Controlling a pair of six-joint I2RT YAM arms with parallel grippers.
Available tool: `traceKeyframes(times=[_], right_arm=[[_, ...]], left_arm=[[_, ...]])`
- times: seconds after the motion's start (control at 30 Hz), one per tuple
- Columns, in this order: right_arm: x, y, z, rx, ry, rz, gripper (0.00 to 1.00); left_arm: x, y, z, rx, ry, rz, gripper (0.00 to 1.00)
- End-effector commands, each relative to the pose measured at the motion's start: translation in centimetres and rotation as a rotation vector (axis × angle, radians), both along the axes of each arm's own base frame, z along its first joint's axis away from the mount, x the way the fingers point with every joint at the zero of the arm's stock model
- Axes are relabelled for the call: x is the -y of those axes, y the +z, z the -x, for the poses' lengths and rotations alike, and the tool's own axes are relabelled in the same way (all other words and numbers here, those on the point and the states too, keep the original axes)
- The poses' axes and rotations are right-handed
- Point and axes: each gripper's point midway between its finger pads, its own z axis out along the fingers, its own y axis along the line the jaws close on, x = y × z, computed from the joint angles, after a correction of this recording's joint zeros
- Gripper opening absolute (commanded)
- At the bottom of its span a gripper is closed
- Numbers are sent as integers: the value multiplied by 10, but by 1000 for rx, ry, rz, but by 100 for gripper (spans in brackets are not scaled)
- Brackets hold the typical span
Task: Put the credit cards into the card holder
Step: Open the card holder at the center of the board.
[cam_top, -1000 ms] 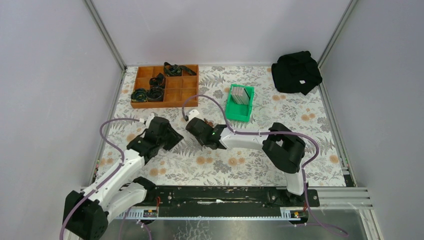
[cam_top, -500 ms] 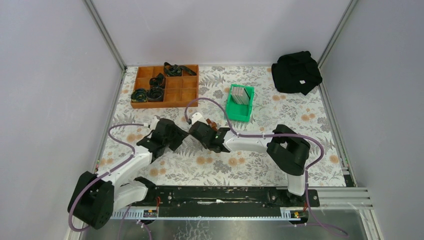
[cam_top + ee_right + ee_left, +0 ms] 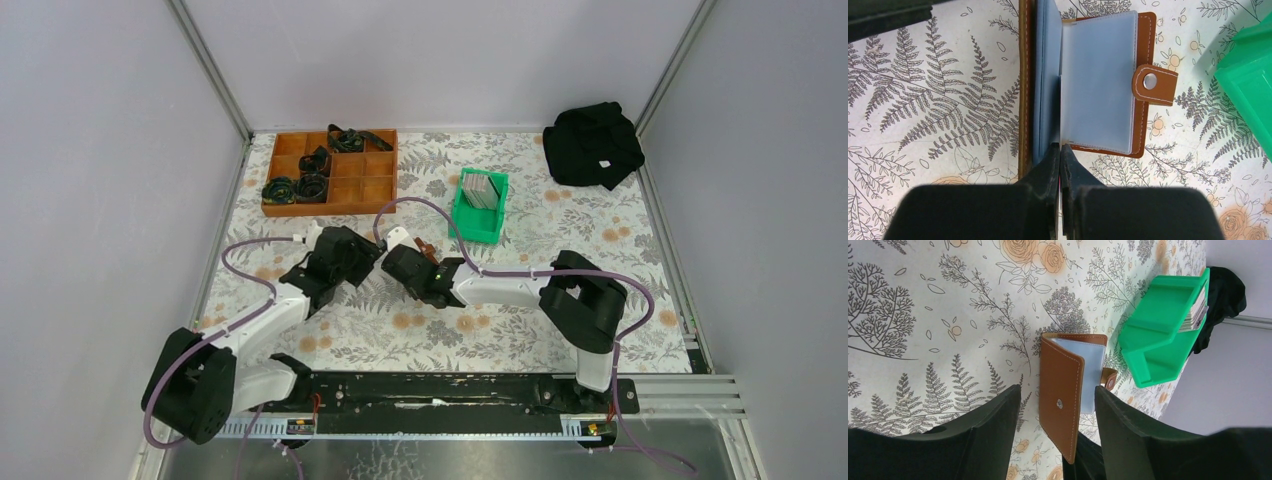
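left gripper [image 3: 1057, 391] wide astride the card holder [image 3: 1067, 374], apparently no contact

The top camera looks down from high behind over the whole table [image 3: 560, 225]; both wrist cameras sit close, facing the wallet [image 3: 1063, 400] they share

Both arms are built of white link segments joined by bulky black housings. The left arm [image 3: 262, 320] and the right arm [image 3: 500, 290] each trail a looping mauve cable [image 3: 408, 201]. The left claw [image 3: 1057, 388] and the right claw [image 3: 1060, 150] have matte black, tapering fingers. The bases are bolted to a black rail [image 3: 440, 388].
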Motion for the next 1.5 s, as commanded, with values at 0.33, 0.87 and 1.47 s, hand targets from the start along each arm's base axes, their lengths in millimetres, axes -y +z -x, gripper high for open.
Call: traceKeyframes(times=[0.33,0.87,1.47], right_arm=[[3,2,4,-9,18,18,0],[-4,4,1,-6,23,11,0],[-3,18,-12,-45,-10,-61,0]], left_arm=[[27,9,-34,37,-48,26,64],[29,-34,-11,-77,-97,1,46],[13,-35,10,-82,-67,-9,41]])
